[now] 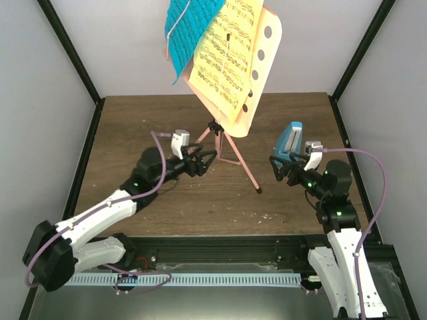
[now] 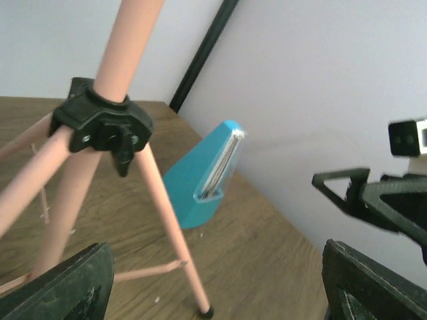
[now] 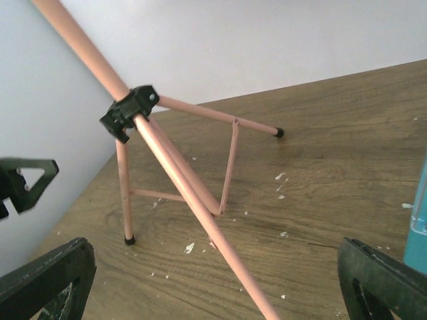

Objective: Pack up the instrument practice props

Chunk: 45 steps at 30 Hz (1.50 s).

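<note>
A: Status? Where's the kit?

B: Nothing packed yet, I'd say. Pink music stand is upright mid-counter, paper on its desk at top centre of the overhead view: blue sheet on the left, yellow sheet beside it. Blue metronome stands centre-right, just behind my right hand.

A: Hands?

B: Both wide, both empty. Left hand is raised, just left of the tripod legs. Its wrist cam has the fingers in the bottom corners and the black hub upper left. I reckon that's lined up for the legs. Right hand is beside the metronome, prob. placed to take it.

A: Anything in the way?

B: Legs splay toward both hands, w/ one foot reaching btw the arms. Stand looks top-heavy w/ the paper, so a knock could tip it or shed sheets. White crumbs on the counter, harmless. No box or bag in view, so can't tell where stuff goes.
</note>
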Motion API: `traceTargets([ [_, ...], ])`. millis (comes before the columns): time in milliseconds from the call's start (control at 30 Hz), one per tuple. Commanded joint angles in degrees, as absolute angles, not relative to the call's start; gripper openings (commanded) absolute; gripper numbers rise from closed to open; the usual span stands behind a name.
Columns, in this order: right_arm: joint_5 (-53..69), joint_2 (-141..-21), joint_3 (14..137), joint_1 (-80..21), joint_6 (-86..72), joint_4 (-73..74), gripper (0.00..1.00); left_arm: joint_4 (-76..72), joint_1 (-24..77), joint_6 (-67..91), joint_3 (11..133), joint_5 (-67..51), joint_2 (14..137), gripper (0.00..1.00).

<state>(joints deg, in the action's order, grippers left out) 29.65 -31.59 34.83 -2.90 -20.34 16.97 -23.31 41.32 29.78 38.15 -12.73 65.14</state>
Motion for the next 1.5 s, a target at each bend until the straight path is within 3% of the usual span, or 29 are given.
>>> traceTargets([
  [0, 36.35, -32.22, 33.31, -2.72, -17.87, 14.65, 1.00, -6.66, 32.82, 19.74, 40.41, -29.65, 60.56, 0.87],
  [167, 44.45, -36.24, 31.20, -2.80, -15.72, 13.08, 1.00, -5.11, 20.43, 20.07, 41.17, -43.41, 63.13, 0.87],
  [267, 46.12, -39.10, 30.40, -2.89, -16.77, 12.41, 1.00, -3.75, 19.08, 17.97, 44.05, -48.74, 67.91, 0.87],
  [667, 47.20, -42.89, 27.17, -3.34, -20.05, 11.95, 1.00, -5.57, 14.86, 10.48, 51.60, -44.99, 78.60, 0.86],
  [1267, 43.23, -49.18, 22.71, -4.04, -25.66, 10.75, 1.00, -1.83, 15.34, 6.71, 65.57, -59.59, 95.53, 0.83],
  [1467, 41.99, -49.22, 22.75, -4.00, -26.38, 11.34, 1.00, 3.15, 17.50, 3.18, 67.94, -58.57, 97.27, 0.82],
])
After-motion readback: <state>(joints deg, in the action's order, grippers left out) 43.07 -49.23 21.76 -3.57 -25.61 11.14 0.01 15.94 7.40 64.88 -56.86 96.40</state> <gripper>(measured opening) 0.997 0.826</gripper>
